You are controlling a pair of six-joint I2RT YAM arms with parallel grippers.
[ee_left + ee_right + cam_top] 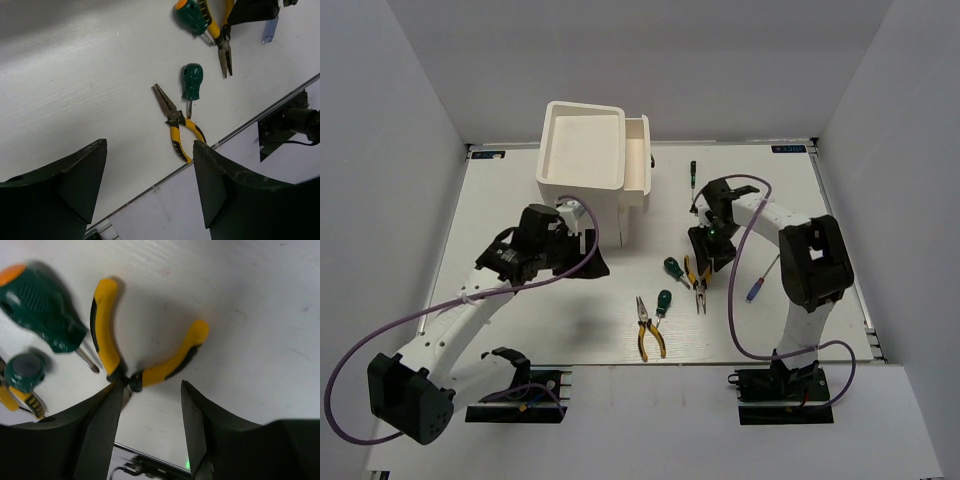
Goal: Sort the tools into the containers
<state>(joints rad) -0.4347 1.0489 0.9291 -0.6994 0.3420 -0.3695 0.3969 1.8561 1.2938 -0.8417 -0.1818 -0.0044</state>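
Hovering over the far pliers (pixel 107 342) at mid-table (pixel 800 190), the right gripper (pixel 151 390) has jaws spread and empty, the left gripper (pixel 150 145) likewise spread and empty just near the cabinet (pixel 582 150), one drawer (pixel 637 152) sticking out right, near pliers (pixel 649 337) between the arms.

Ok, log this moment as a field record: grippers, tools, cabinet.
left gripper: open, empty, above the table
right gripper: open, poised over far pliers
also on table: near pliers, far green screwdriver, near green screwdriver, slim dark screwdriver, purple-handled screwdriver
cabinet: one drawer pulled out
sorted so far: none
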